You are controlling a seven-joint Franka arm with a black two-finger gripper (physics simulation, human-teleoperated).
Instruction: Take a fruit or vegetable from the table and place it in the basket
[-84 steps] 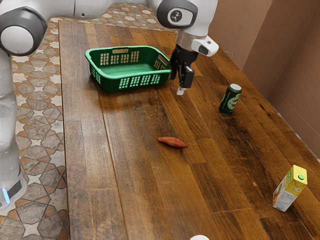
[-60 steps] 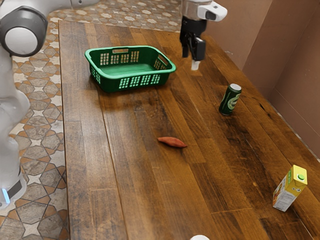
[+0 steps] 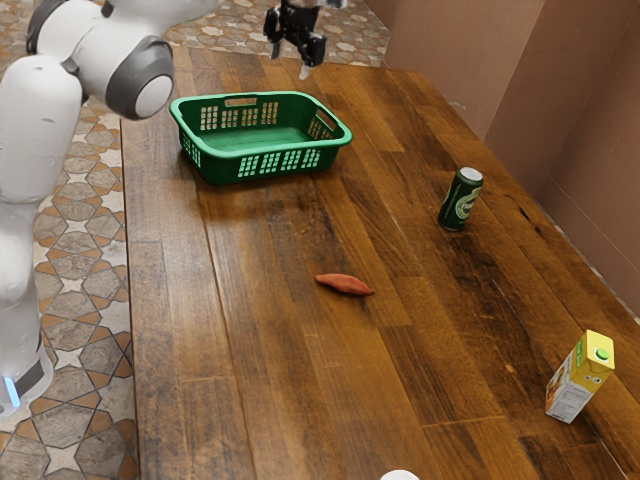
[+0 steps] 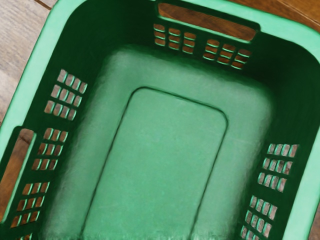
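Here's the arm (image 3: pixel 38 135), and it's a smooth, glossy white one, all rounded shells and fat, tube-like sections that swell and narrow along its length. Up top, look at that dark grey collar (image 3: pixel 128 68), chunky and curved, with a plain white disc (image 3: pixel 154 97) set in its face like a big button. There's another dark grey band (image 3: pixel 47 22) over by the view's upper left. Down at the foot, a white base (image 3: pixel 26 352), a dark grey panel (image 3: pixel 36 377) on its side, and there it is, a slim strip of light (image 3: pixel 11 391) glowing pale blue! Out at the far end: a black gripper (image 3: pixel 299 58), angular and knobbly, with a small whitish tip (image 3: pixel 305 72) at the bottom, and a bit of white casing (image 3: pixel 331 4) just above.
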